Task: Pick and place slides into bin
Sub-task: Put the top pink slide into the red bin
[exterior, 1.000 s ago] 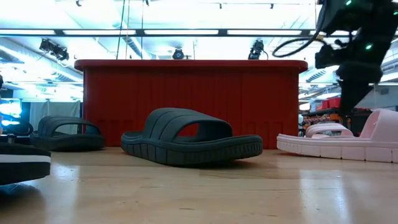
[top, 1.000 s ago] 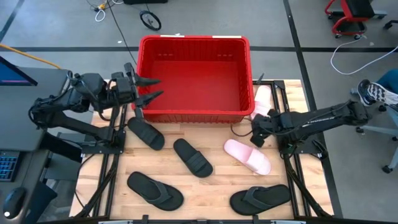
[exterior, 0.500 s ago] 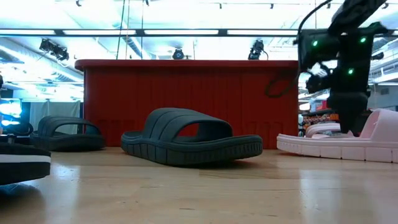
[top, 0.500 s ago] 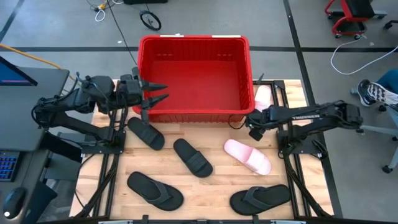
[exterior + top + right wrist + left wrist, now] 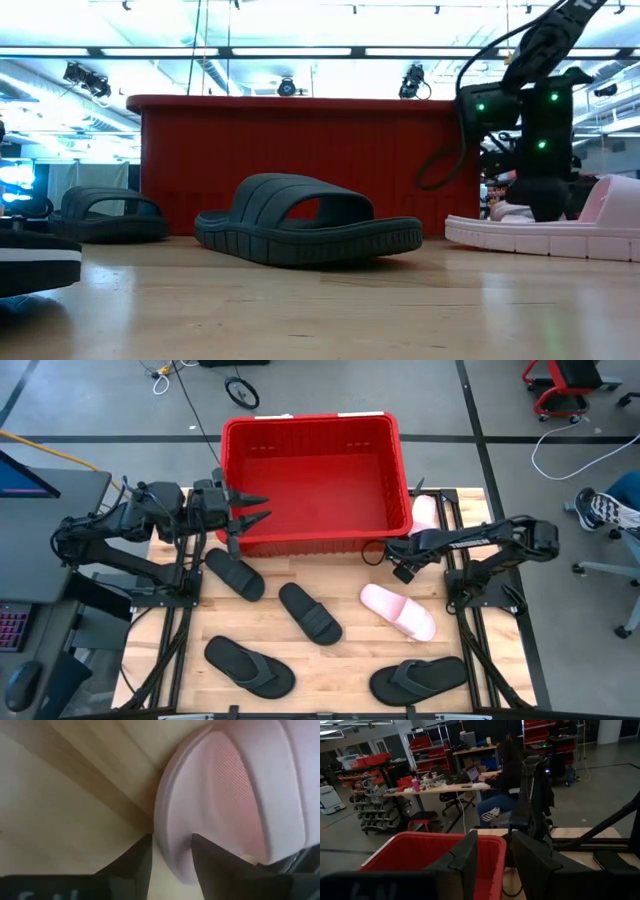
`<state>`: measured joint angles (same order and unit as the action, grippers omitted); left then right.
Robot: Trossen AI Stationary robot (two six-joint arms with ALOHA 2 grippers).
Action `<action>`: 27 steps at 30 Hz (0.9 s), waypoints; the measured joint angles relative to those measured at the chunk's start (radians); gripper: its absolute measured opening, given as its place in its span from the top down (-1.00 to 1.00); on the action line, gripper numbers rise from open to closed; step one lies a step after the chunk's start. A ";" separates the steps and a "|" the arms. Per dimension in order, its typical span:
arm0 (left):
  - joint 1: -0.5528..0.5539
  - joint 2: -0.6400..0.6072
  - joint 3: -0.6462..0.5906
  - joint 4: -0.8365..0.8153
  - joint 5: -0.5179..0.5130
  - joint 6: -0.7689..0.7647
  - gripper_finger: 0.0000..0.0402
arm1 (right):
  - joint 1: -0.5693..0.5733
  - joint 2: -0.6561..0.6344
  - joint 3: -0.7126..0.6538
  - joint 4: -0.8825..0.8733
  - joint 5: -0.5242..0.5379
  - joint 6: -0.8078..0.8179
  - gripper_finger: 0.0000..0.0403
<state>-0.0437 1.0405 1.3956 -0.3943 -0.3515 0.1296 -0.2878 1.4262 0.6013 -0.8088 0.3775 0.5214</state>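
Reaching low over the desk (image 5: 340, 660), the right pincer (image 5: 404, 568) sits just beside the toe end of a pale pink slide (image 5: 398, 610), fingers parted, gripping nothing; the wrist view shows the slide's rim between its tips. Risk, as I judge it: closing on the thin sole edge could let the slide pivot or slip out on the lift, and this slide lies near the bin (image 5: 312, 430) corner.

Left pincer (image 5: 252, 509) hovers at the bin's left wall, fingers open, empty.

Bin: red, ribbed, empty. Two black strap slides (image 5: 310, 612) and two flip-flops (image 5: 249, 666) lie apart on the desk.
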 joint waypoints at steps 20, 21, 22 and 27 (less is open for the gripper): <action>0.000 0.000 0.000 -0.005 0.001 -0.193 0.41 | 0.274 -0.213 0.020 -0.051 -0.433 0.313 0.91; 0.000 0.000 0.000 -0.004 0.001 -0.200 0.42 | 0.309 -0.243 0.020 -0.050 -0.475 0.352 0.91; 0.000 0.000 0.000 -0.004 0.002 -0.205 0.42 | 0.344 -0.273 0.022 -0.047 -0.519 0.395 0.91; 0.000 0.000 0.000 -0.001 0.001 -0.234 0.45 | 0.531 -0.426 0.100 -0.037 -0.594 0.592 0.91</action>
<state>-0.0433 1.0409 1.3956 -0.3950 -0.3504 -0.1041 0.2433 1.0004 0.7014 -0.8458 -0.2167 1.1132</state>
